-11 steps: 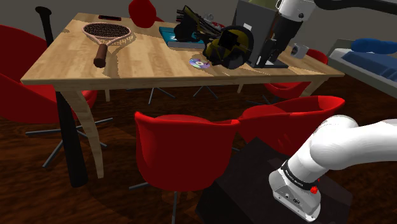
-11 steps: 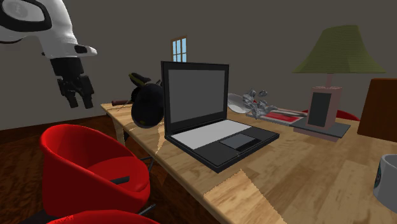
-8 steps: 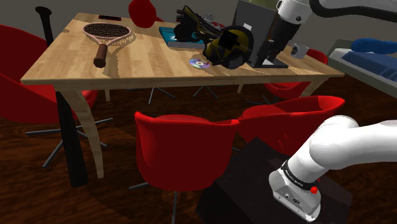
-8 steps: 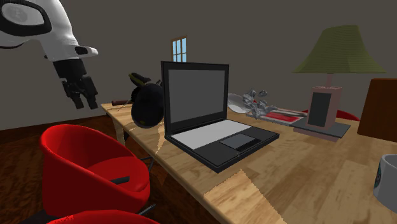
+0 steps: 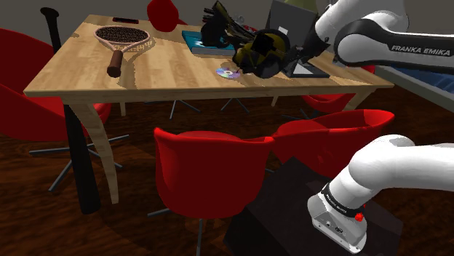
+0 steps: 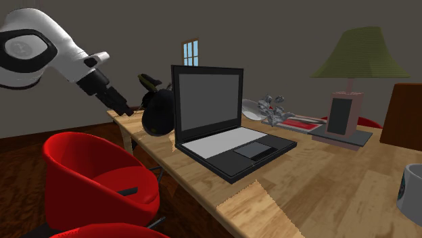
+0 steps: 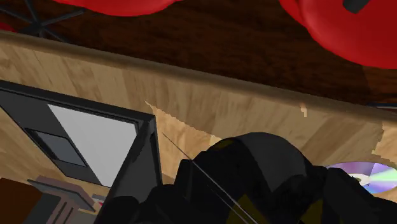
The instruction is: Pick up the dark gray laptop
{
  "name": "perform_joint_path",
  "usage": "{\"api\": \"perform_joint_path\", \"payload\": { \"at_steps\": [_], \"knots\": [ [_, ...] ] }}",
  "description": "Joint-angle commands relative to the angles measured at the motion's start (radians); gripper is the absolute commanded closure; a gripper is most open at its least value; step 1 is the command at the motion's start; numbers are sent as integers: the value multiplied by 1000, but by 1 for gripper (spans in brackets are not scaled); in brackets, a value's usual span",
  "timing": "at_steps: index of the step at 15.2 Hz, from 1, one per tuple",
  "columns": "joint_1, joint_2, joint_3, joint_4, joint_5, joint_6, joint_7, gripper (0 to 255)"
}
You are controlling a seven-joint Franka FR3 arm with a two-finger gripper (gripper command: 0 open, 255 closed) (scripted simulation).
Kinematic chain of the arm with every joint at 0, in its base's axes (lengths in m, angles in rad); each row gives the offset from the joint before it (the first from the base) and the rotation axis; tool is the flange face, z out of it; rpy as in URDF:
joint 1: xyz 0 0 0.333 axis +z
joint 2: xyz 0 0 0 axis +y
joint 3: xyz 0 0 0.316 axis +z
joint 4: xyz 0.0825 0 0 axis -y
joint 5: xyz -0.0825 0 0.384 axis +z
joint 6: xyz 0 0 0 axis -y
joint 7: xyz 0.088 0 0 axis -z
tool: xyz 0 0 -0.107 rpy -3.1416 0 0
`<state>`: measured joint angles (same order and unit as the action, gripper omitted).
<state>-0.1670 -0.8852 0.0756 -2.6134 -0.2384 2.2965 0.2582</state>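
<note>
Nearest, in the shoulder view, one black stand carries the one white arm. The arm bends up over the chairs, I judge so that the hand can reach the bench from its near side.

Between stand and bench sit two red chairs. A third stands at the shoulder view's left and a fourth red back shows over the far edge, so I count at least four. One dark bat leans upright at the bench's left corner.

On the top, one racket lies flat, and one shiny disc lies close to the near edge. Just right of the disc sits one black and yellow helmet.

Close against the helmet's right side is the one dark gray laptop, toward the bench's right end. It is open, with the base flat and the screen upright, so the thin base edge looks like the likely place to grip.

The jaws hang on the helmet's side of the laptop, clear of it and tilted toward the bench. Whether they are parted or closed I cannot tell. I judge this to be the approach, with nothing lifted.

Past the laptop, the second exterior view shows one green-shaded lamp and one mug.
</note>
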Motion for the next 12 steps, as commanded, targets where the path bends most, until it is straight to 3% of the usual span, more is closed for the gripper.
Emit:
{"api": "perform_joint_path", "payload": {
  "at_steps": [1,4,6,9,12],
  "knots": [
    [-69,15,21,-44,-55,182,78,0],
    [-217,45,78,-91,-145,433,217,0],
    [-359,69,147,-108,-206,602,329,0],
    [-658,83,320,-114,-271,859,519,0],
    [-1013,34,553,-109,-220,1101,676,0]
  ]
}}
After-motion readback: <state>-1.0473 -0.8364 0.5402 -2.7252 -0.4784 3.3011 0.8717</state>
